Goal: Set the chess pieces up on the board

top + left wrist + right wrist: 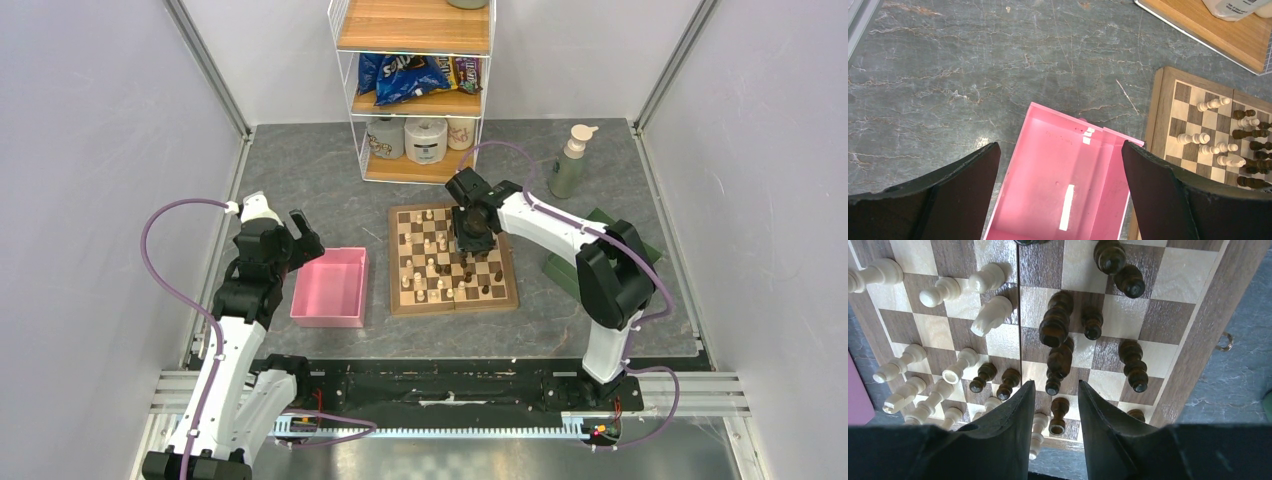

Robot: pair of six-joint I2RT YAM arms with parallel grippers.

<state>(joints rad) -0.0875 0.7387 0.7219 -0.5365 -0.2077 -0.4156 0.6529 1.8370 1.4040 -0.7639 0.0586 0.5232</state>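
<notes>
Chess pieces (440,262) scattered on board (455,305); pink tray (330,319) beside board.

White link shells and black joint housings on left arm (225,360) and right arm (545,225). Alongside each, thin purple cables (147,232). Matte black, curved, tapering fingers (948,195) on left end effector (1060,150) and right end effector (1053,390).

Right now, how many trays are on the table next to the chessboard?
2. The pink tray lies left of the board. The green tray lies right of it, mostly hidden behind the right arm.
</notes>
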